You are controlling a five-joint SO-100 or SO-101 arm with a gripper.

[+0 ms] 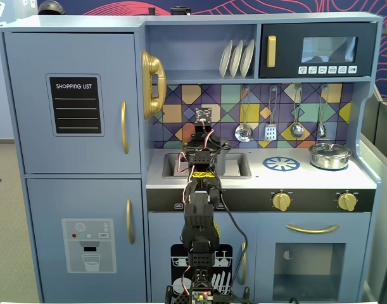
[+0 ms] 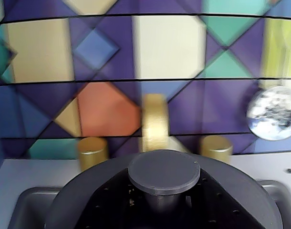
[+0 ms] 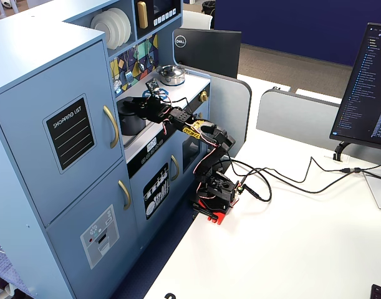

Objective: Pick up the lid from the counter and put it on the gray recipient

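My claw (image 3: 135, 104) reaches over the sink; I cannot tell whether it grips. The lid (image 2: 164, 177) sits just under my wrist camera, atop the gray pot (image 3: 131, 119) in the sink recess of the counter (image 1: 307, 177).

Lid (image 2: 164, 177) on gray recipient (image 3: 133, 121) in sink (image 1: 241, 166)

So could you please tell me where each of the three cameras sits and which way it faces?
A fixed view: in front of the kitchen, facing it; whole arm seen from behind, silver pot at right.
Wrist view: on the arm, close above the lid, facing the tiled backsplash; gripper visible.
A fixed view: high, off to one side, looking along the kitchen; arm side-on, monitor.
Both fixed views share the arm and silver pot.
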